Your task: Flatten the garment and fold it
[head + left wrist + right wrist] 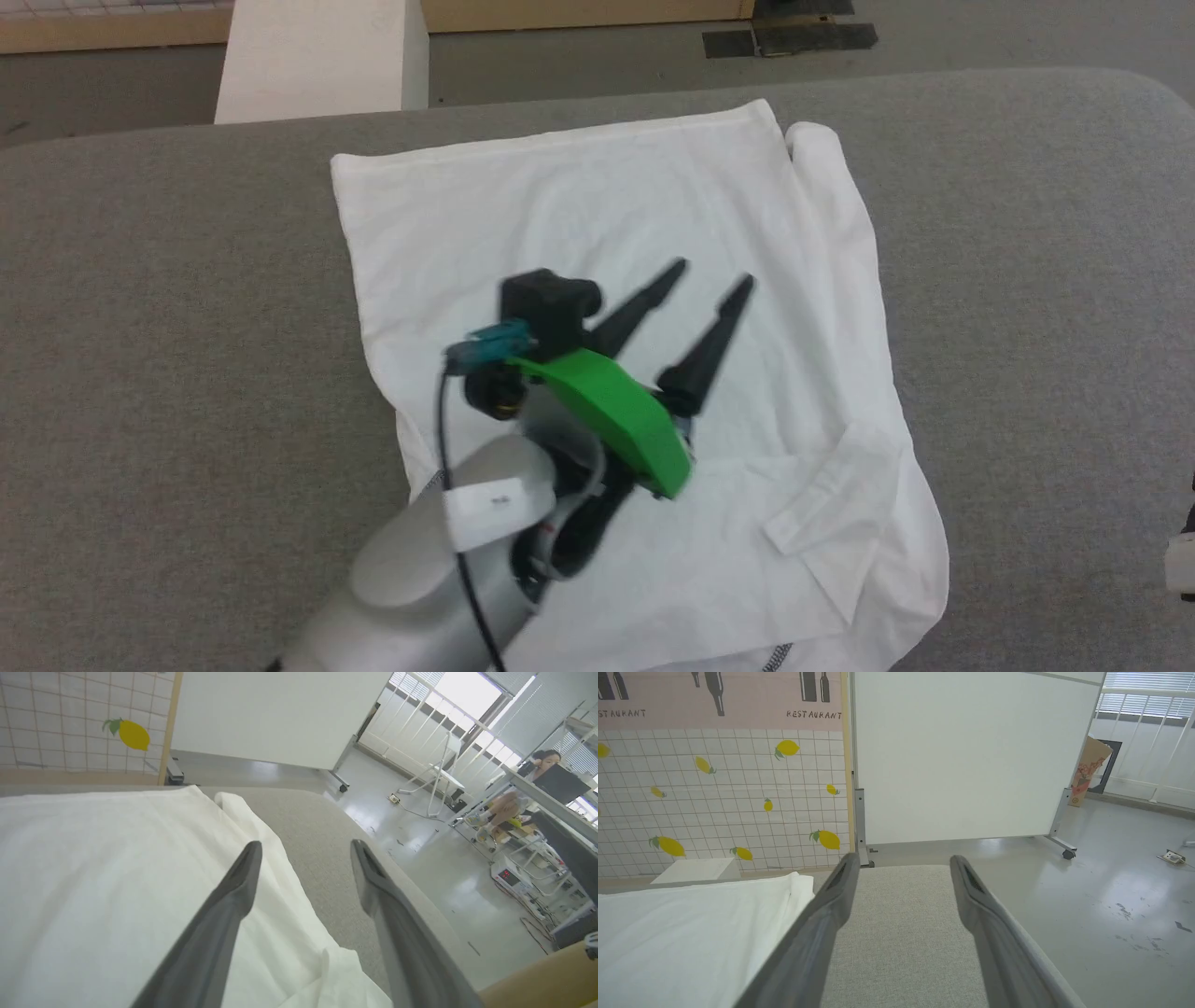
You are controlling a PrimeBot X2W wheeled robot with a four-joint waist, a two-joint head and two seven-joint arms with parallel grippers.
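The left tool (717,275), fingers spread and empty, hangs over the middle of the shirt (607,205). The shirt lies flat at the centre of the grey surface (140,327), its hem near the far edge and a sleeve folded across its near right corner. The right tool (903,857), also spread and empty, is over bare surface beside the shirt's right edge.

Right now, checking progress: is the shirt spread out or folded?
Partly folded: the garment has a sleeve laid across its body, edges doubled.
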